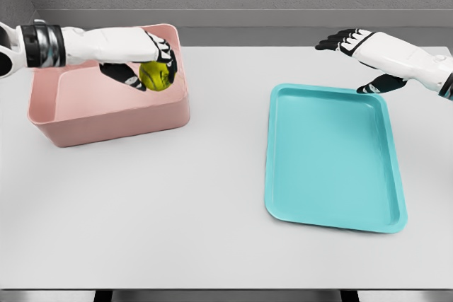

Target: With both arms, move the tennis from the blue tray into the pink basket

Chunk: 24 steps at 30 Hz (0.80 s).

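Your left hand [145, 58] was curled around the tennis ball [156, 76], thumb underneath and fingers over the top, holding it above the open pink basket [106, 122], towards the basket's right wall. The ball looked to be still in the grip rather than resting on the basket floor, though you could not tell exactly how high it hung over the bottom. Your left arm reached in level from the left edge, crossing over the basket's back rim.

Your right hand [364, 51] held nothing; its fingers were spread loosely and it hovered over the table [212, 210] just beyond the far right corner of the blue tray [333, 217], not touching it as far as could be seen.

The tray lay bare, well apart from the basket, with the grey table between them.

Judged from that, you were nearly finished: the ball was already out of the tray and carried across to the basket. What was left was to let go so the ball dropped inside, then draw the left hand clear of the rim.
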{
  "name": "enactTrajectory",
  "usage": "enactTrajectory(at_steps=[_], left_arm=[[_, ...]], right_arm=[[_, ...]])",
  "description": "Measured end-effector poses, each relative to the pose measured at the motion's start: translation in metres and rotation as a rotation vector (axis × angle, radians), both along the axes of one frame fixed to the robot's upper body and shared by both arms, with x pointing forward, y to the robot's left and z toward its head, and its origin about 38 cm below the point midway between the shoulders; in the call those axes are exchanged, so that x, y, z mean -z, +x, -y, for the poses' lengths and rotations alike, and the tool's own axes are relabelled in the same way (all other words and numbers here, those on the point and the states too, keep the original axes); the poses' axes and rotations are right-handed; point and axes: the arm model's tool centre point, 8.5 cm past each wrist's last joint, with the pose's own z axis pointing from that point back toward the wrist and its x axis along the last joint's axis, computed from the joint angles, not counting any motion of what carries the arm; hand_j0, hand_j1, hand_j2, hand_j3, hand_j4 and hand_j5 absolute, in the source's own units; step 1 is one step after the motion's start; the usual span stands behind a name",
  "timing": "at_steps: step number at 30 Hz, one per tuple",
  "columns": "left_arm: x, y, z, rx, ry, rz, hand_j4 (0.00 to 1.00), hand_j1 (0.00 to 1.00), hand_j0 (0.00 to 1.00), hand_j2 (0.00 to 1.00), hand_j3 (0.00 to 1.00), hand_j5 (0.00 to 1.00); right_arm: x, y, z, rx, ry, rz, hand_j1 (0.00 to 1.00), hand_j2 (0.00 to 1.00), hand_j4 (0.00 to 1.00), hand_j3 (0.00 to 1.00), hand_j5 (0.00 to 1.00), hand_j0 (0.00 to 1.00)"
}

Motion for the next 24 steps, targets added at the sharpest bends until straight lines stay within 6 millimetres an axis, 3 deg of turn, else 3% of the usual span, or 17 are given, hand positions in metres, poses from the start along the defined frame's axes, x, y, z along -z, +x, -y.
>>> enactTrajectory(at_steps=[10,12,13,21,24], left_arm=[[0.028,0.036,-0.038,-0.189,-0.011,-0.082,0.53,0.53,0.53,0.53,0.53,0.53],[0.032,0.039,-0.040,-0.205,-0.014,-0.092,0.90,0.90,0.90,0.90,0.90,0.90],[0.033,0.039,-0.041,-0.210,-0.016,-0.094,1.00,1.00,1.00,1.00,1.00,1.00],[0.032,0.040,-0.040,-0.209,-0.026,-0.090,1.00,1.00,1.00,1.00,1.00,1.00],[0.035,0.016,-0.032,-0.137,-0.052,-0.088,1.00,1.00,1.00,1.00,1.00,1.00]], right_arm=[[0.000,0.000,-0.001,-0.002,0.002,0.000,1.00,1.00,1.00,1.00,1.00,1.00],[0.000,0.000,-0.001,-0.002,0.002,0.000,1.00,1.00,1.00,1.00,1.00,1.00],[0.000,0.000,-0.001,-0.002,0.002,0.000,1.00,1.00,1.00,1.00,1.00,1.00],[0.000,0.000,-0.002,-0.003,0.002,-0.001,1.00,1.00,1.00,1.00,1.00,1.00],[0.001,0.000,-0.002,-0.003,0.002,-0.001,1.00,1.00,1.00,1.00,1.00,1.00]])
